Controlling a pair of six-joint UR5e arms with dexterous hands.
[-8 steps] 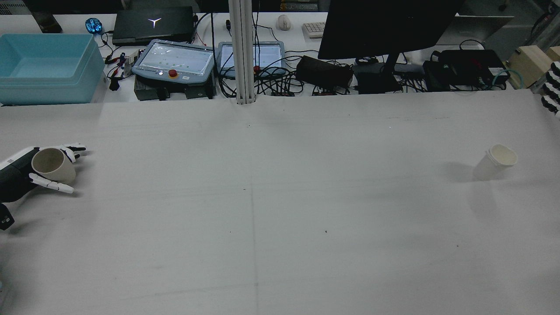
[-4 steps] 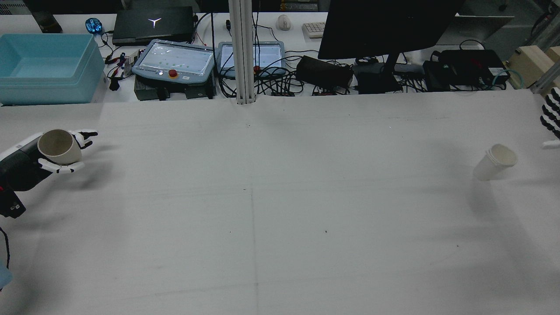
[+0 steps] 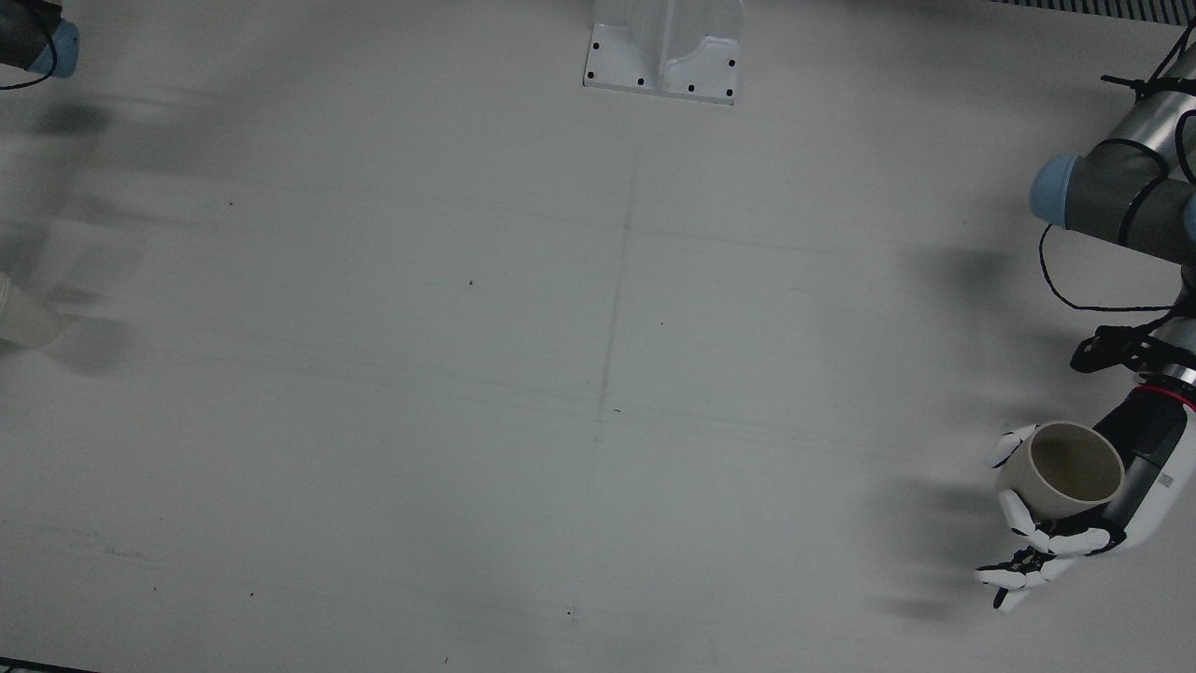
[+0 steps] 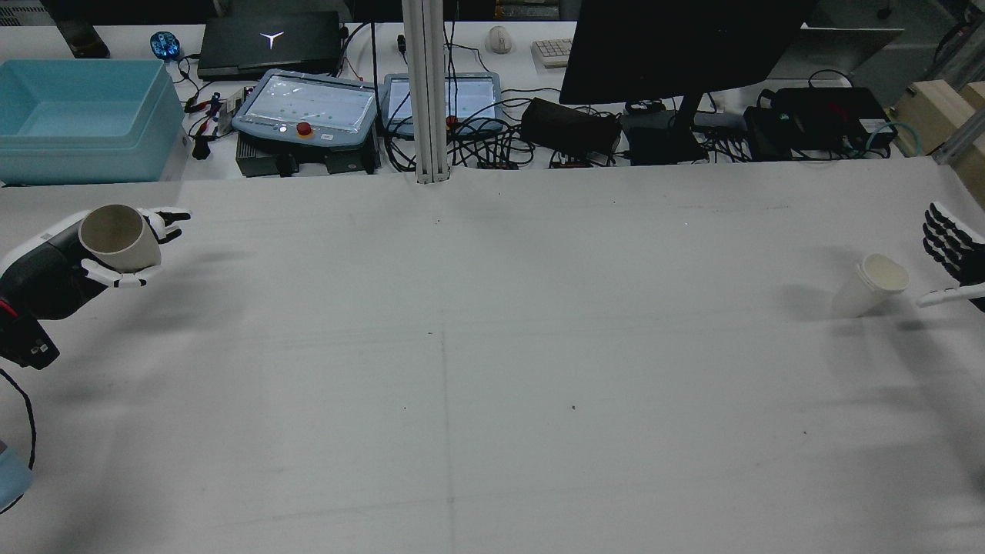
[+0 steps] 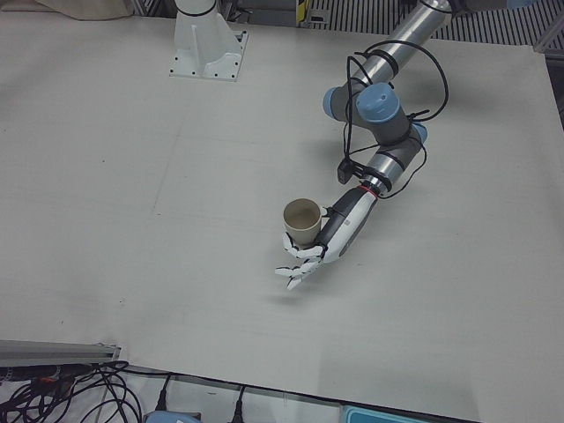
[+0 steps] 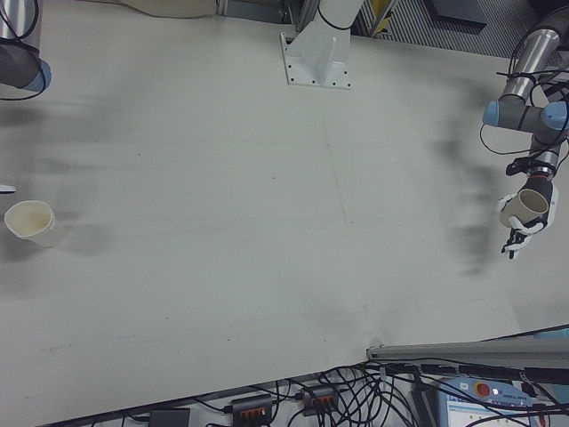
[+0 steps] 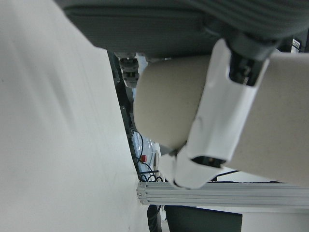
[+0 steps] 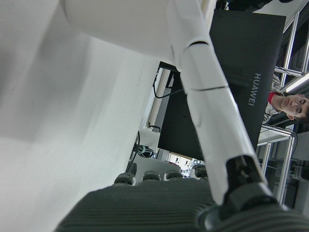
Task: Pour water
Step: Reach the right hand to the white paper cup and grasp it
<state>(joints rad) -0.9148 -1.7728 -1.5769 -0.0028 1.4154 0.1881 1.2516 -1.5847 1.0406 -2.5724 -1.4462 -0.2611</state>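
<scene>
My left hand is shut on a beige cup and holds it upright above the table at the far left of the rear view. The cup also shows in the front view, the left-front view and the right-front view, and it fills the left hand view. A white paper cup stands on the table at the far right; it also shows in the right-front view. My right hand is open just to the right of it, fingers spread.
Beyond the table's far edge are a blue bin, two teach pendants, a monitor, cables and a white post. A white pedestal stands at the robot's side of the table.
My left hand has lifted the beige cup and carried it away from the robot. My right hand has come in from the right edge and down beside the white cup.
</scene>
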